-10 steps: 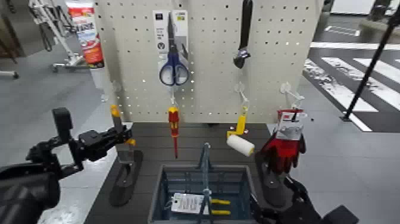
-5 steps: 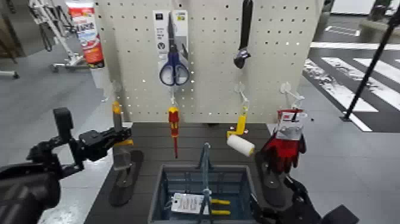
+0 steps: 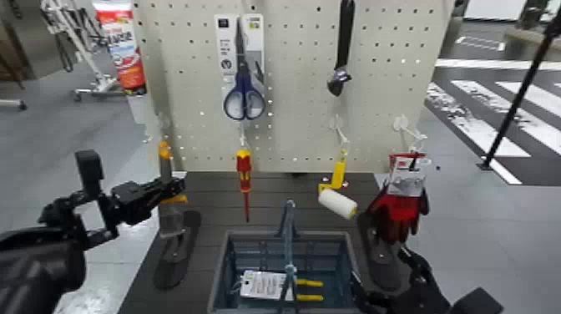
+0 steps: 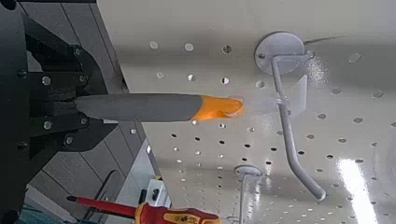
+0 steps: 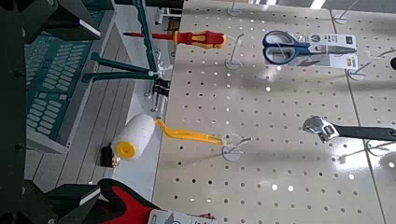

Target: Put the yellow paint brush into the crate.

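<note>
I see left hand (image 3: 169, 196) pinching the yellow paint brush (image 3: 165, 179) upright, just off the pegboard (image 3: 292, 92), left of the crate (image 3: 284, 271) on the desk (image 3: 267, 196). Right hand (image 3: 401, 280) low beside the crate; can't tell its fingers.

The left arm reaches forward and inward from the robot's left side, wrist level, toward the pegboard (image 3: 292, 83). The left gripper (image 3: 171, 194) sits just left of the pegboard's lower left corner, fingers clamped on the yellow paint brush (image 3: 166, 188), which stands upright with its yellow tip up. In the left wrist view the handle (image 4: 154, 107) projects from between the fingers toward the pegboard. The right arm is parked low, below the pegboard's right side; the right gripper (image 3: 417, 280) hangs idle there.
</note>
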You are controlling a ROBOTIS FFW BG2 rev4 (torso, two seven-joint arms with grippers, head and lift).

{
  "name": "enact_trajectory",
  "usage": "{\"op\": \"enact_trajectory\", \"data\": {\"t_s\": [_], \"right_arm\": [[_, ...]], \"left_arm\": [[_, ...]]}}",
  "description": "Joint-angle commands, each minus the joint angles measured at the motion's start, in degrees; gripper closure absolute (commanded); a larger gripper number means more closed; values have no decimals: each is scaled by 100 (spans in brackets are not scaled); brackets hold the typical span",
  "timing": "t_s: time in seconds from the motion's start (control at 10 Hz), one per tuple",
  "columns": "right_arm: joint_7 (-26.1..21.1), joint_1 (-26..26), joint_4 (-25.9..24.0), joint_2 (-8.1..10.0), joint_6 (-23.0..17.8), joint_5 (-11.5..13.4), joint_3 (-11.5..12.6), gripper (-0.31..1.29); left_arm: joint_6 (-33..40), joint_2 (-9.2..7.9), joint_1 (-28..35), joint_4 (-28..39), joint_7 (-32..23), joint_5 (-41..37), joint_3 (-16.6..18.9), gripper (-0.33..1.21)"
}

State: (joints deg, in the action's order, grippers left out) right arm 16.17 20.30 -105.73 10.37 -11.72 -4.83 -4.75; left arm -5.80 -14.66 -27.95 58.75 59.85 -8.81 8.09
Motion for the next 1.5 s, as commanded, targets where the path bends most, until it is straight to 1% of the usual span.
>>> {"op": "enact_trajectory", "data": {"t_s": [0.1,0.3,0.5,0.8,1.0,1.1,1.3,1.4,1.5], "right_arm": [[0,9,-9,9,-14,-9,0,14],[-9,27,-17,18,-14,-9,18,15],[-9,79,-70,18,-23,-9,70,15],[-35,220,-176,-9,-23,26,193,15],[-35,273,-211,-26,-6,53,237,15],[-35,281,-228,-26,-6,62,255,15],[-26,290,-237,-53,12,79,273,15],[-26,299,-246,-53,12,88,273,15],[-26,308,-255,-62,21,97,281,15]], "left_arm": [[0,25,8,66,9,-7,9,117],[-35,60,61,180,36,-7,35,117],[-211,156,325,550,88,-7,132,117],[-615,394,1002,1754,150,-7,413,117],[-887,490,1336,2545,150,-7,562,117],[-1045,508,1459,2958,167,-51,571,117],[-1485,596,1626,3749,317,-77,589,117],[-1643,613,1687,4092,334,-139,589,117],[-1775,596,1696,4320,334,-288,527,117]]}}
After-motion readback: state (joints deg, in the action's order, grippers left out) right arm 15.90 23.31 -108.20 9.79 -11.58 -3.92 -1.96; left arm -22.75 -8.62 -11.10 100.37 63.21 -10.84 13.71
